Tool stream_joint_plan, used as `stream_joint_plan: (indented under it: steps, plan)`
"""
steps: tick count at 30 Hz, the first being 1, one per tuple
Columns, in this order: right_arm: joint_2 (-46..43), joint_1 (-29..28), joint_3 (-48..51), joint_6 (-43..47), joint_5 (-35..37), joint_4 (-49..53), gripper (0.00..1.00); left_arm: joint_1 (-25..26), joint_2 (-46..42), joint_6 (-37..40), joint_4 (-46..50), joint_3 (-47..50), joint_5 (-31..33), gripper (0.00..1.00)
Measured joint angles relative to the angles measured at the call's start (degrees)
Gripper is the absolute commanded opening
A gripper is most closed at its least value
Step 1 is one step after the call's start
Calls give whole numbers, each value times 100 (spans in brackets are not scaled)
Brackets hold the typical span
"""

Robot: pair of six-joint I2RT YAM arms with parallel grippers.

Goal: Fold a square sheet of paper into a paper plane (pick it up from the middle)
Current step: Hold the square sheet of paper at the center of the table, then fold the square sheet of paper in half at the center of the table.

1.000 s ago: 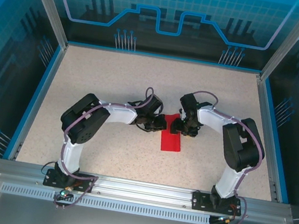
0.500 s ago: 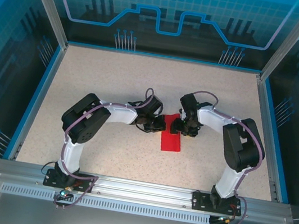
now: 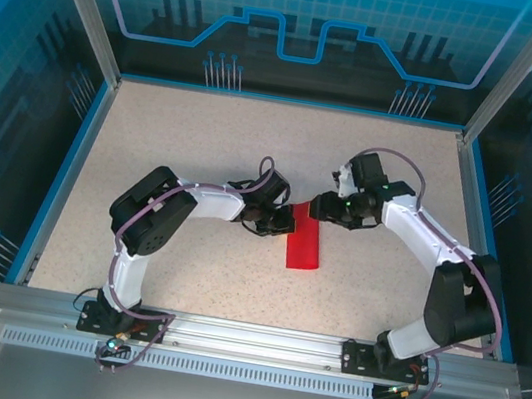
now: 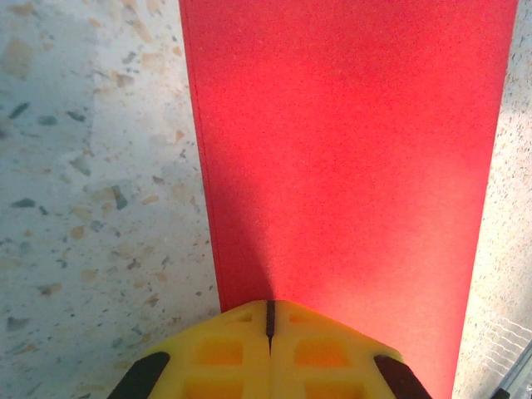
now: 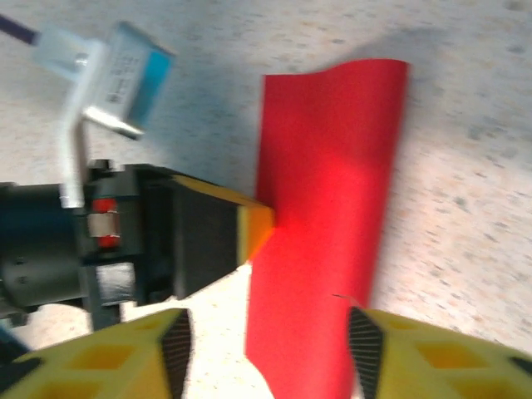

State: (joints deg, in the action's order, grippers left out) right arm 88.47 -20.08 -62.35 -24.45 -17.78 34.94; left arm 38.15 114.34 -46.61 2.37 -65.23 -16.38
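The paper lies near the middle of the surface, folded into a narrow red rectangle whose long sides run near to far. It sits between the two arms, slightly nearer than both grippers. In the right wrist view the paper is mostly flat, but one short end curls up a little off the surface.

The left gripper reaches in from the left to the paper's left long edge, towards its far end. In the left wrist view the gripper is closed: its yellow fingertips meet with only a thin seam between them, right at the edge of the paper, and the speckled surface is bare beside it. In the right wrist view the yellow tip of the left gripper touches the paper's edge. Whether it pinches a layer or only presses on it cannot be told.

The right gripper is just beyond the paper's far end, on the right side. It is open, its yellow fingers well apart and holding nothing.
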Motion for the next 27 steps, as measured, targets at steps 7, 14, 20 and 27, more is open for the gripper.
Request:
stream_joint_plan:
  steps: [7, 14, 20, 27]
  plan:
    - [868, -293, -120, 26, -520, -114, 0, 11, 15, -2, 105, -61, 42, 1]
    - [1633, -295, -227, 66, -542, -264, 0, 33, 37, -4, 262, -151, 109, 0]
    - [1915, -50, -59, 210, -603, -492, 0, 39, 68, -66, 378, -214, 131, 0]
    - [1912, 238, 175, 271, -870, -678, 0, 42, 74, -151, 378, -184, 149, 0]
